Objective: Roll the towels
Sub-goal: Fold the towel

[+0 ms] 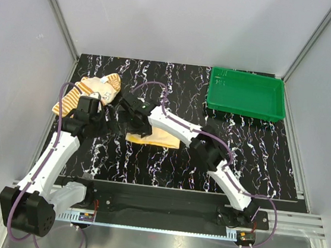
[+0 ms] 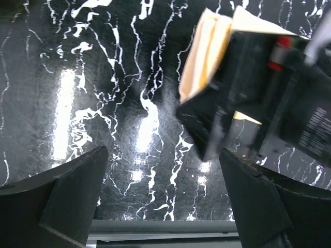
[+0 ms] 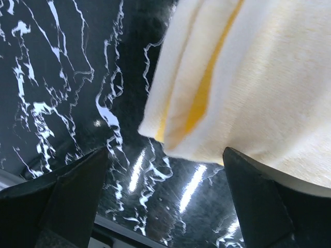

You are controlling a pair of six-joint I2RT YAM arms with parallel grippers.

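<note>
The plain yellow towel lies folded flat near the table's middle. Its pale folded edge fills the upper right of the right wrist view and shows at the top of the left wrist view. The striped towel lies crumpled at the far left. My right gripper hangs open and empty over the yellow towel's left end, jaws wide above bare table. My left gripper is open and empty just left of it, with the right gripper's black body close in front of it.
A green plastic tray stands at the back right. The black marbled table has grey walls on three sides. The table's near edge shows in the left wrist view.
</note>
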